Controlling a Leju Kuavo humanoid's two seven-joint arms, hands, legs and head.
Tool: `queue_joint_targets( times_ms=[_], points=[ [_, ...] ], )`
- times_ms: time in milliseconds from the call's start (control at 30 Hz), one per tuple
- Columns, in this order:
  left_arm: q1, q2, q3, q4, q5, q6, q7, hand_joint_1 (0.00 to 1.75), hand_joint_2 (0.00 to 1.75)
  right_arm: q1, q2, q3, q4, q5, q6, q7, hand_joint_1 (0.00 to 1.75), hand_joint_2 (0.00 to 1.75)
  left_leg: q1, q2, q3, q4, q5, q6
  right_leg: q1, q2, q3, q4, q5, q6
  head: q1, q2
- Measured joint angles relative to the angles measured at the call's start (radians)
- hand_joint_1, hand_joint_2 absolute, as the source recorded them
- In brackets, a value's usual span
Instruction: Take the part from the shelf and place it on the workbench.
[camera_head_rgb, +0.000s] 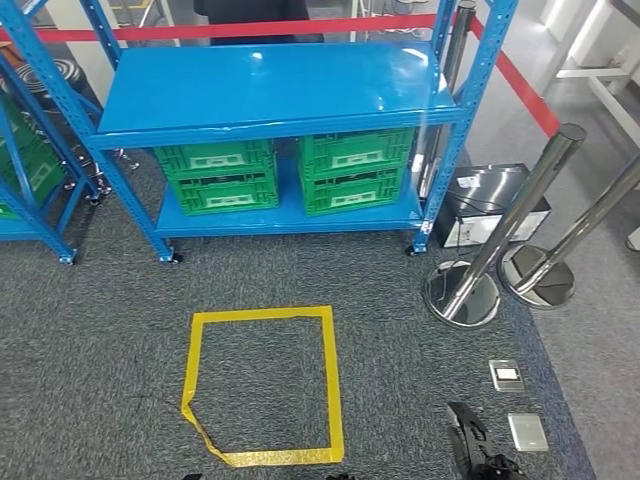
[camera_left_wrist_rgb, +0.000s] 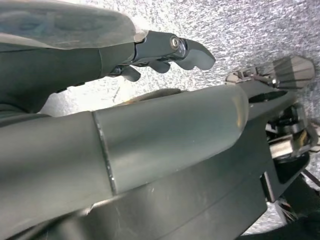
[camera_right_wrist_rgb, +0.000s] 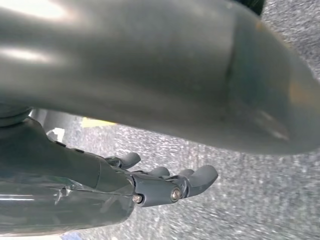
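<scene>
blue shelf (camera_head_rgb: 279, 85) | 4 green crates (camera_head_rgb: 219, 178) | yellow tape square (camera_head_rgb: 330, 380)

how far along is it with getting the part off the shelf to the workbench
Both hands hold nothing: the left hand and right hand hang over grey carpet. The blue shelf has a bare top board and four green crates below; no part can be made out. This fits either before fetching or after delivery.

Shelf top (camera_head_rgb: 272, 85): I see a bare blue deck, open from the front.
Lower tier: four green crates (camera_head_rgb: 219, 177) (camera_head_rgb: 353, 170) fill it under the deck.
Sides: blue uprights (camera_head_rgb: 462, 120) flank it.
Right: I see stanchions (camera_head_rgb: 494, 250) and a red belt (camera_head_rgb: 521, 85).
Floor: I see carpet with a yellow tape square (camera_head_rgb: 264, 385).
</scene>
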Motion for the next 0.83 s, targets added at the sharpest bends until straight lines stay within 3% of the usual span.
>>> queue_joint_targets(
  times_ms=[33,67,133,200,233,300,367,400,467,533,567,600,667,700,733,767,800,833],
  points=[
    [0.000,-0.001,0.000,0.000,0.000,0.000,0.000,0.00,0.00,0.001,0.000,0.000,0.000,0.000,0.000,0.000,0.00,0.00,-0.002,0.008,0.000,0.001,-0.001,0.001,0.000,-0.002,-0.009,0.029,-0.008,0.000,0.003,0.000],
    [0.000,-0.002,0.000,0.000,0.000,0.000,0.000,0.00,0.00,0.001,0.000,0.000,0.000,0.000,0.000,0.000,0.00,0.00,-0.003,0.016,0.001,0.002,-0.002,0.001,0.001,-0.004,0.002,0.018,0.006,0.000,0.005,0.000],
    [0.000,-0.005,0.000,0.000,0.000,0.000,0.000,0.00,0.00,0.001,-0.001,0.000,0.000,0.000,0.000,0.001,0.00,0.00,-0.004,0.030,0.006,0.007,-0.008,-0.002,0.002,-0.025,0.074,-0.112,0.072,-0.004,0.013,0.000],
    [-0.001,-0.006,0.000,0.000,0.000,0.000,0.000,0.00,0.00,-0.002,-0.002,0.000,0.000,0.000,0.000,0.001,0.00,0.00,-0.010,0.043,0.007,0.018,-0.017,-0.009,0.008,-0.055,0.136,-0.234,0.115,-0.013,0.021,0.000],
    [-0.001,-0.006,0.000,0.000,0.000,0.000,0.000,0.00,0.00,-0.003,-0.002,0.000,0.000,0.000,0.000,0.001,0.00,0.00,-0.013,0.049,0.007,0.022,-0.019,-0.012,0.011,-0.062,0.146,-0.259,0.120,-0.018,0.021,0.000],
    [-0.002,-0.006,0.000,0.000,0.000,0.000,0.000,0.00,0.00,-0.003,-0.002,0.000,0.000,0.000,0.000,0.002,0.00,0.00,-0.015,0.062,0.007,0.023,-0.021,-0.018,0.011,-0.049,0.143,-0.263,0.121,-0.028,0.016,0.000],
    [-0.003,-0.005,0.000,0.000,0.000,0.000,0.001,0.00,0.00,-0.003,-0.002,0.000,0.000,0.000,0.000,0.002,0.00,0.00,-0.013,0.052,0.001,0.044,-0.039,-0.028,0.006,-0.037,0.142,-0.268,0.126,-0.038,0.010,0.000],
    [-0.003,-0.004,0.000,0.000,0.000,0.000,0.001,0.00,0.00,-0.004,-0.002,0.000,0.000,-0.001,0.000,0.002,0.00,0.00,-0.010,0.037,-0.015,0.081,-0.063,-0.035,0.003,-0.032,0.142,-0.270,0.128,-0.043,0.005,0.000],
    [-0.002,-0.004,0.000,0.000,0.000,0.000,0.003,0.00,0.00,-0.005,-0.002,0.000,0.000,-0.003,0.000,0.006,0.00,0.00,-0.004,0.009,-0.079,0.216,-0.131,-0.046,0.001,-0.023,0.138,-0.271,0.131,-0.048,-0.011,0.000],
    [-0.002,-0.004,0.000,0.000,0.000,0.001,0.007,0.00,0.00,-0.005,-0.002,0.000,0.000,-0.006,0.000,0.012,0.00,0.00,0.001,0.002,-0.136,0.328,-0.165,-0.051,0.002,-0.014,0.136,-0.271,0.131,-0.048,-0.020,0.000],
    [-0.001,-0.004,0.000,0.000,-0.001,0.001,0.009,0.00,0.00,-0.005,-0.002,0.000,0.000,-0.007,0.000,0.014,0.00,0.00,0.002,0.002,-0.139,0.328,-0.152,-0.051,0.002,-0.010,0.137,-0.271,0.131,-0.048,-0.021,0.000],
    [-0.001,-0.004,0.000,0.000,-0.002,0.002,0.011,0.00,0.00,-0.005,-0.002,0.000,0.000,-0.008,0.000,0.016,0.00,0.00,0.003,0.002,-0.123,0.288,-0.121,-0.049,0.002,-0.006,0.139,-0.271,0.131,-0.048,-0.022,0.000],
    [-0.002,-0.003,0.000,0.000,-0.003,0.002,0.013,0.00,0.00,-0.005,-0.002,0.000,0.000,-0.009,0.000,0.017,0.00,0.00,0.002,-0.001,-0.054,0.136,-0.047,-0.041,0.002,0.001,0.142,-0.270,0.129,-0.044,-0.025,0.000],
    [-0.002,-0.003,0.000,0.000,-0.003,0.003,0.013,0.00,0.00,-0.006,-0.002,0.000,0.000,-0.009,0.000,0.017,0.00,0.00,0.000,-0.003,-0.028,0.075,-0.024,-0.037,0.004,0.004,0.142,-0.270,0.128,-0.040,-0.026,0.000],
    [-0.002,-0.003,0.000,0.000,-0.003,0.003,0.014,0.00,0.00,-0.006,-0.002,0.000,0.000,-0.010,0.000,0.017,0.00,0.00,-0.001,-0.005,-0.013,0.037,-0.013,-0.032,0.005,0.006,0.141,-0.269,0.127,-0.036,-0.025,0.000],
    [-0.002,-0.004,0.000,0.000,-0.003,0.003,0.014,0.00,0.00,-0.005,-0.003,0.000,0.000,-0.010,0.000,0.018,0.00,0.00,-0.002,-0.006,-0.009,0.024,-0.014,-0.031,0.008,0.007,0.139,-0.267,0.123,-0.039,-0.024,0.000],
    [-0.002,-0.005,0.000,0.000,-0.003,0.003,0.014,0.00,0.44,-0.005,-0.003,0.000,0.000,-0.010,0.000,0.018,0.00,0.00,-0.002,-0.006,-0.009,0.021,-0.013,-0.031,0.009,0.007,0.138,-0.266,0.121,-0.046,-0.021,0.000],
    [-0.001,-0.006,0.000,0.000,-0.003,0.003,0.014,0.00,0.58,-0.005,-0.004,0.000,0.000,-0.010,0.000,0.018,0.00,0.00,-0.002,-0.006,-0.009,0.020,-0.012,-0.032,0.009,0.007,0.138,-0.266,0.119,-0.050,-0.019,0.000]
  ],
)
